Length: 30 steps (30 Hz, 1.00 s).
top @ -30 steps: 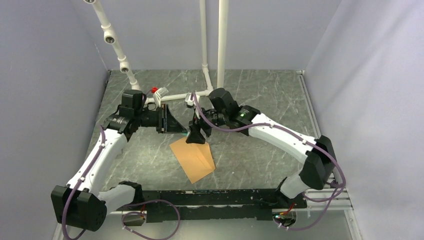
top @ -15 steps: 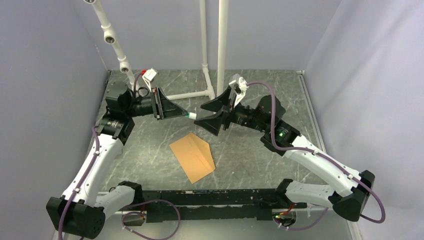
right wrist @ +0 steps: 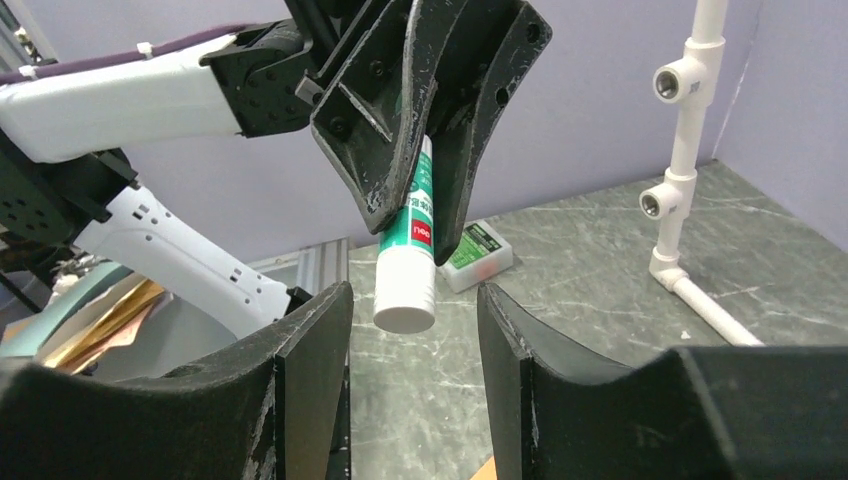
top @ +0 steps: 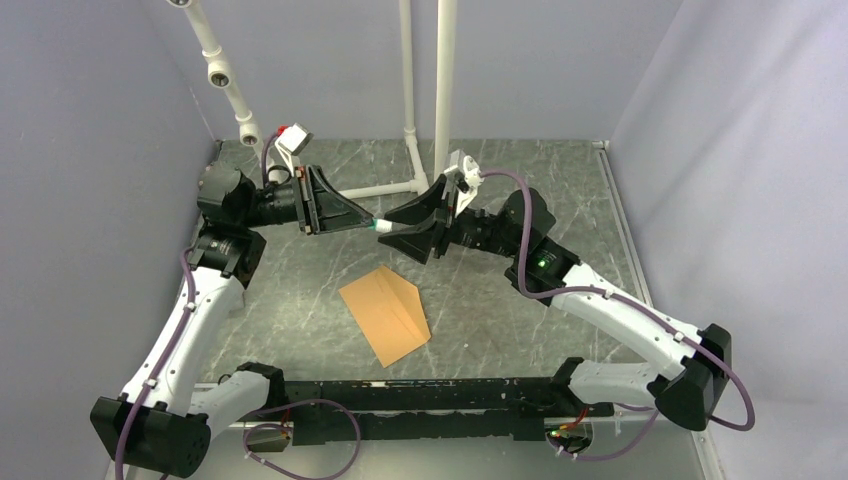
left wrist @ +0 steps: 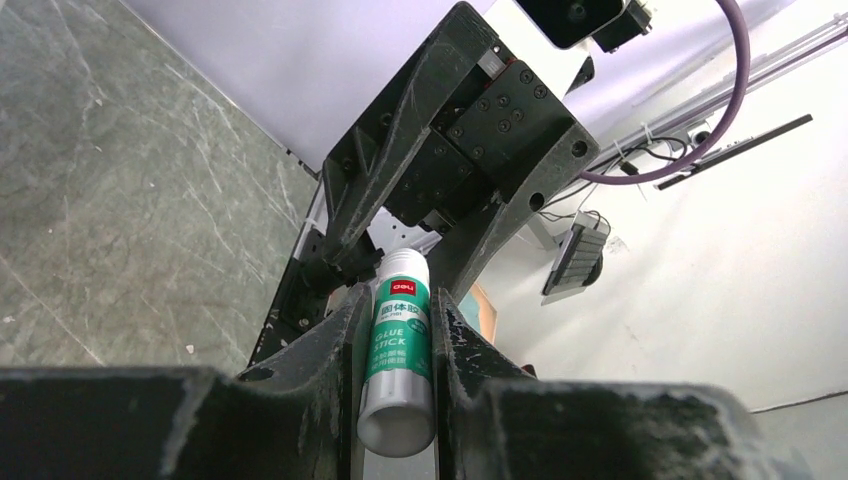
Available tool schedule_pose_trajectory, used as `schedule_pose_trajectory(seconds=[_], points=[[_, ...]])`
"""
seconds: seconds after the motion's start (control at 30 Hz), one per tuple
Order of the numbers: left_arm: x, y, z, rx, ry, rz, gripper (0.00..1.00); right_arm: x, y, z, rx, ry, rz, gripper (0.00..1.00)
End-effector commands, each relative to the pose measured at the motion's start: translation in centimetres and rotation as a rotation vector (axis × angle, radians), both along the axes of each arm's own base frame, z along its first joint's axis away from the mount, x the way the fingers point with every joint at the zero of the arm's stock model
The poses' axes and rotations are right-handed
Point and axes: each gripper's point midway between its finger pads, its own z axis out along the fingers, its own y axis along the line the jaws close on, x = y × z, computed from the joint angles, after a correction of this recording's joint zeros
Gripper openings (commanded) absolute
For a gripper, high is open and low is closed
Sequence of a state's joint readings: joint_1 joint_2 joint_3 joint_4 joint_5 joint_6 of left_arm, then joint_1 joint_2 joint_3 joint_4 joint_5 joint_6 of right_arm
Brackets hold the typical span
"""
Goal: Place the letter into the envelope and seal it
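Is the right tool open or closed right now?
Open. The right tool has its fingers apart, with gaps either side of the glue stick.

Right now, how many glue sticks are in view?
1. The glue stick is clamped in the left gripper above the table, its white end between the open jaws of the right gripper. Others may be hidden.

even soft light, sharp focus
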State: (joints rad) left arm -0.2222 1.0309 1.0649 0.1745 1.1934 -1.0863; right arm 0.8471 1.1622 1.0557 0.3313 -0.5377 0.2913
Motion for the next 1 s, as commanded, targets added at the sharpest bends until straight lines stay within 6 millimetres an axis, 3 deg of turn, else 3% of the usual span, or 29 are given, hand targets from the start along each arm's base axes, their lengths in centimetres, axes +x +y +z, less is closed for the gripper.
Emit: schedule_pose_trajectory(seconds=[0.0, 0.13, 0.43, 0.7, 0.97], points=[[-1.4, 0.2, 2.1, -0.016, -0.095, -0.039, 0.02, -0.9, 0.2, 3.6, 0.071, -0.137, 0.050, 0.53], [-1.5, 0.2, 2.1, -0.016, -0.100, -0.037, 0.02, -0.6, 0.3, 3.8, 0.087, -0.136, 0.042, 0.43], [-1.3, 0.2, 2.0, -0.001, -0.118, -0.025, 0.02, -0.4, 0.9, 4.0, 0.071, -0.133, 0.058, 0.00], [-0.3, 0.3, 1.6, 0.030, -0.123, 0.049, 0.02, -1.0, -0.7, 2.2, -0.016, -0.192, 0.035, 0.00], [0.2, 0.7, 1.9, 0.028, -0.150, 0.079, 0.03, -1.3, -4.1, 2.4, -0.086, -0.218, 0.018, 0.00]])
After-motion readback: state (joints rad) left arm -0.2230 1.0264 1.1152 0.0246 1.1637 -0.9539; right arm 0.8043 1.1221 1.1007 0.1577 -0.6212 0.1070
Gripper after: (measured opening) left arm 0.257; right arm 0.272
